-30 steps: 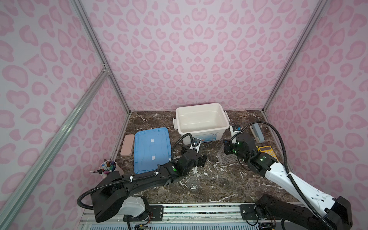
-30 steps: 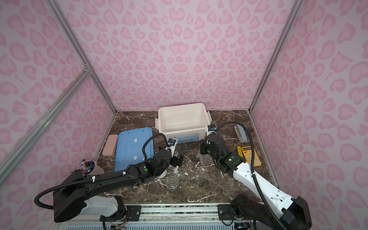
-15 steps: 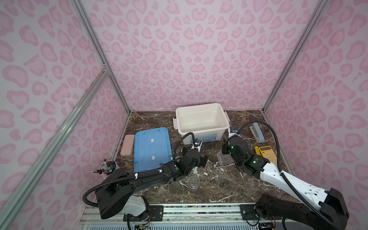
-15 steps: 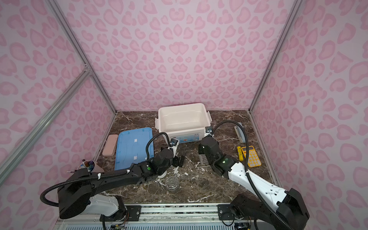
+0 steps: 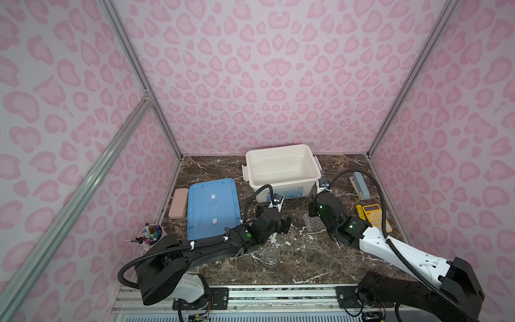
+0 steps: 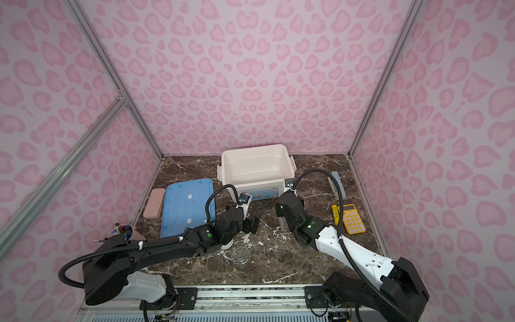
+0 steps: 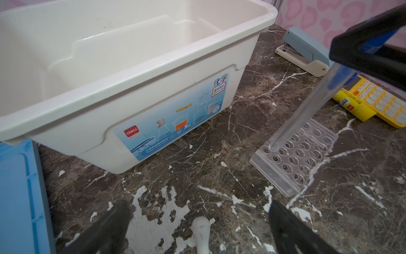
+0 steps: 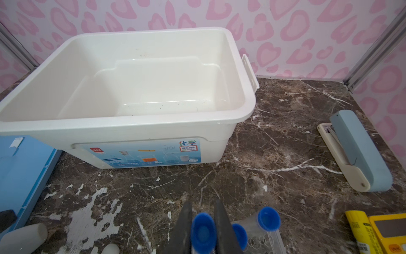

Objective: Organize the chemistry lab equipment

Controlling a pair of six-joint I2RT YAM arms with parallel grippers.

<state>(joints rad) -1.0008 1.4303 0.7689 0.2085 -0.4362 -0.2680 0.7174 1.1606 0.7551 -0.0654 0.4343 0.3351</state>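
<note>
The right pincer (image 8: 203, 209) is clenched on one blue-capped tube, the held tube (image 8: 203, 233), gripping it just below the cap. In the left wrist view this tube hangs tilted, with its rounded bottom at a corner hole of the one clear rack (image 7: 303, 158). Whether it has entered the hole cannot be told.

By their blue caps the right wrist view shows three tubes in all: the held one and two other tubes (image 8: 268, 218) just beside it at the rack. Whether those two stand in holes cannot be told. The rack sits on the marble tabletop (image 5: 306, 264), in front of the right corner of the bin (image 8: 131, 129) and left of the calculator (image 5: 374, 220).

The left pincer (image 7: 197, 204) is released, its jaws spread wide and low over the tabletop. One white pestle (image 7: 201, 231) lies between the fingers, apart from both. One clear glass beaker (image 5: 271, 256) stands upright near the front edge, just in front of the left arm.

The one white bin stands open at the back. One blue lid (image 5: 213, 209) lies flat to its left, with one pink case (image 5: 178, 203) just beside the lid. One cup of pens (image 5: 149, 235) stands at the front left. On the right lie one blue stapler (image 5: 361, 185), the one yellow calculator, and one yellow glue stick (image 5: 360, 210) just beside the calculator.
</note>
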